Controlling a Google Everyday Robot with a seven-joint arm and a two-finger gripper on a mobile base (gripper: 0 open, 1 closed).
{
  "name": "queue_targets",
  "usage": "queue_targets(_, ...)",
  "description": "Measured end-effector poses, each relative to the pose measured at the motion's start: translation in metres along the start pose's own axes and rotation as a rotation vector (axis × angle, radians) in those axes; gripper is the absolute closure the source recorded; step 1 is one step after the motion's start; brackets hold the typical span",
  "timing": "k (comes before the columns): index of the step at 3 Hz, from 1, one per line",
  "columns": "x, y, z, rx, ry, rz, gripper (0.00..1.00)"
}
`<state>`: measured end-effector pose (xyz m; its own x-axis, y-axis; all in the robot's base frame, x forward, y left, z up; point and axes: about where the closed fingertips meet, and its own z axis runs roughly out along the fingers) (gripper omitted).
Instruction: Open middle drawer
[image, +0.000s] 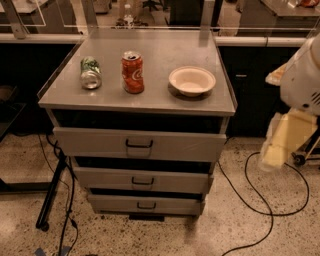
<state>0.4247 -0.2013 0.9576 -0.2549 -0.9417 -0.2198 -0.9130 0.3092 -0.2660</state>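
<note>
Camera view: middle drawer (100, 179) sits second below the worktop's (165, 47) front edge, apparently shut. Gripper (281, 142) hangs beyond the front-right corner, fully open. Recommend hooking the black handle (142, 182) centrally and pulling straight outward.

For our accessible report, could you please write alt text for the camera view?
A grey cabinet of three drawers fills the view; the robot's claw hangs at the right, apart from it and from the middle drawer. On top, from left: a green can on its side, an upright red can, a pale bowl.
</note>
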Motion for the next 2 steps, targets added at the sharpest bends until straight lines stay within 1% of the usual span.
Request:
queue_targets(1, -0.0024, 0.0352, 0.0521, -0.088, 0.04, 0.02, 0.0)
queue_targets(2, -0.0025, 0.0357, 0.0524, -0.088, 0.04, 0.02, 0.0)
